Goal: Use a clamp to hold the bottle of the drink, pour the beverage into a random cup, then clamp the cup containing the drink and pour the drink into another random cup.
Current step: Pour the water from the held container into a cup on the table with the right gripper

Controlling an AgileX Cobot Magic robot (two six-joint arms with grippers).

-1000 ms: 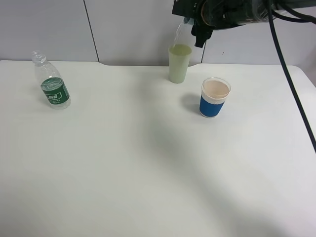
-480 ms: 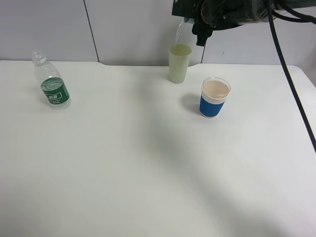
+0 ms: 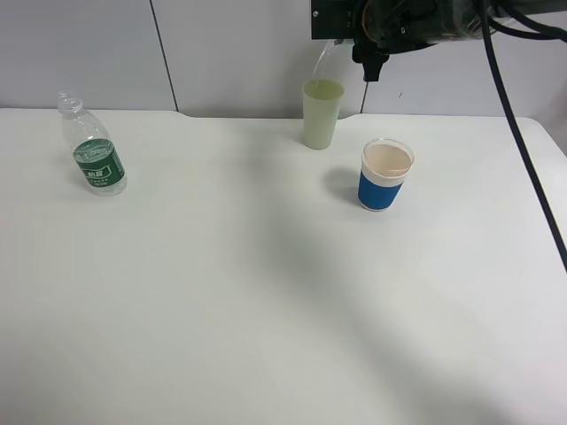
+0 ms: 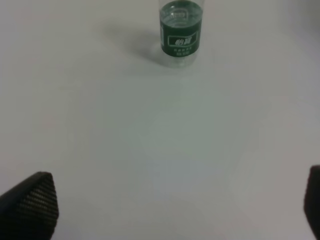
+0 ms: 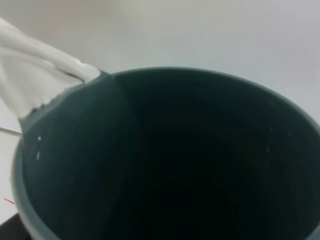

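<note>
Now my right tool (image 3: 368,40), at the desk's (image 3: 266,292) twelve o'clock edge, pinches the teal cup (image 5: 165,155), tipping water (image 3: 324,60) into the yellow-green cup (image 3: 322,113). Light and slippery, it wants a mid-wall grip. My left tool (image 4: 175,210) stands spread, facing the bottle (image 4: 181,32).

1. A pale yellow-green cup (image 3: 321,113) stands upright at the back of the white table (image 3: 266,292).
2. A thin stream of water (image 3: 323,60) falls into this cup from the right arm (image 3: 399,18) directly above it.
3. A blue-and-white cup (image 3: 386,174) stands near the pale cup, toward the front right.
4. A bottle (image 3: 93,150) with a green label stands well apart, far left of the pale cup.
</note>
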